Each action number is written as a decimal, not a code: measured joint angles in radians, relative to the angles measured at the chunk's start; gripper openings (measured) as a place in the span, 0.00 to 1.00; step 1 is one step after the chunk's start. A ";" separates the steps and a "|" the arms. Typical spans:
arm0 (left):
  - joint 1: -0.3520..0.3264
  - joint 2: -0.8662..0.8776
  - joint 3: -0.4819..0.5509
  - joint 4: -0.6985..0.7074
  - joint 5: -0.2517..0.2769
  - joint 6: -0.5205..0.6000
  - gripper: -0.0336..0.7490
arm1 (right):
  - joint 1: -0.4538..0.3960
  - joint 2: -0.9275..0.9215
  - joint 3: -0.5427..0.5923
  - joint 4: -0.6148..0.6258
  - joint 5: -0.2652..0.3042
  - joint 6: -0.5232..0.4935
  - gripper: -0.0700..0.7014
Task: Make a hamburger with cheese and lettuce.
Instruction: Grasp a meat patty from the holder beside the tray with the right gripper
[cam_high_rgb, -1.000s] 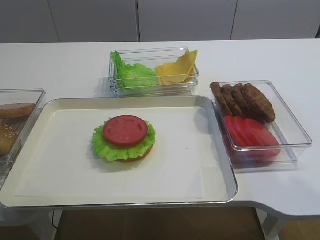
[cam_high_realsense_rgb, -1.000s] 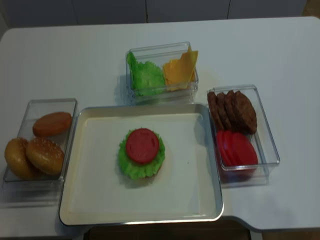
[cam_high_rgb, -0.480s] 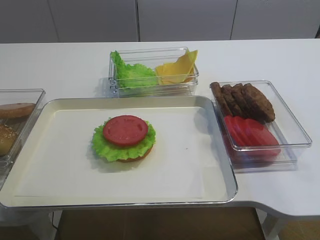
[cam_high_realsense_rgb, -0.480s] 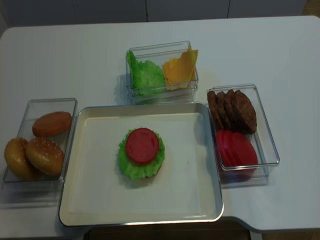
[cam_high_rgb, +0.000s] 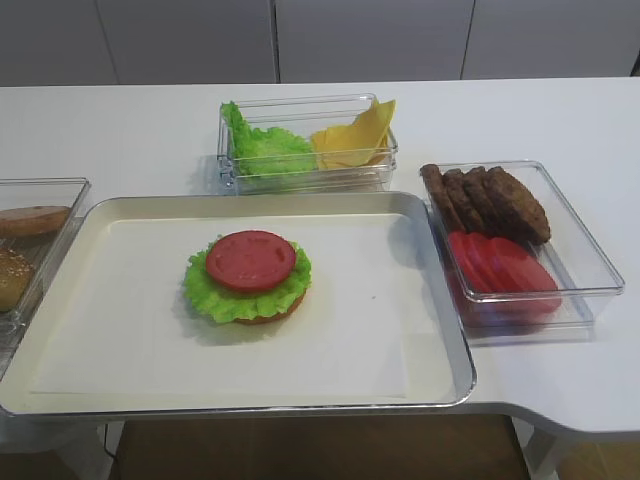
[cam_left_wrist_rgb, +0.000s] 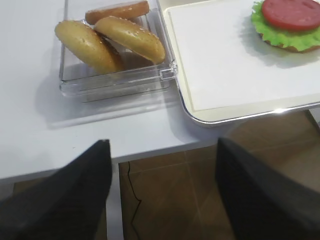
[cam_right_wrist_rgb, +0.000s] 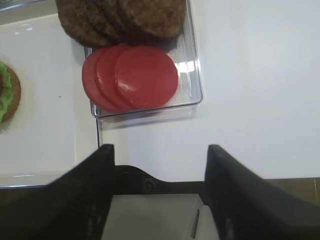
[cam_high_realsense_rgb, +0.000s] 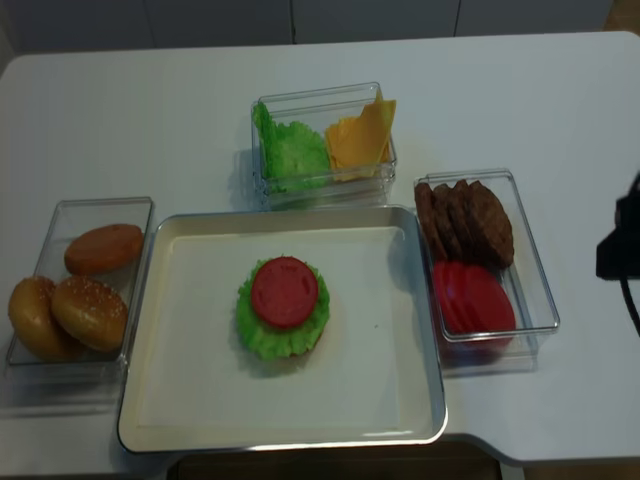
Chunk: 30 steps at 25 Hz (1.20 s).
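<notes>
Assembly stands partway: the hamburger (cam_high_rgb: 248, 277), at the tray's (cam_high_rgb: 440, 375) centre, shows bun base, lettuce (cam_high_rgb: 215, 298) and tomato slice; patty, cheese (cam_high_rgb: 352, 138) at 12 o'clock, and top bun remain. The right gripper (cam_right_wrist_rgb: 159, 165) and left gripper (cam_left_wrist_rgb: 162, 165) hang with jaws spread, empty.

hamburger (cam_high_rgb: 248, 277): we see bun base, frilly green leaf, tomato slice on top, mid-tray.
cheese (cam_high_rgb: 355, 138): yellow-orange slices leaning in the far clear box, right side.
lettuce (cam_high_rgb: 262, 148): crinkled leaves beside them, left side.
</notes>
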 joint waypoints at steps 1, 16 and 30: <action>0.000 0.000 0.000 0.000 0.000 0.000 0.66 | 0.000 0.020 -0.007 0.000 0.000 0.001 0.67; 0.000 0.000 0.000 -0.001 0.000 0.000 0.66 | 0.330 0.487 -0.322 -0.146 -0.011 0.141 0.67; 0.000 0.000 0.000 -0.001 0.000 0.000 0.66 | 0.455 0.772 -0.565 -0.256 -0.018 0.270 0.67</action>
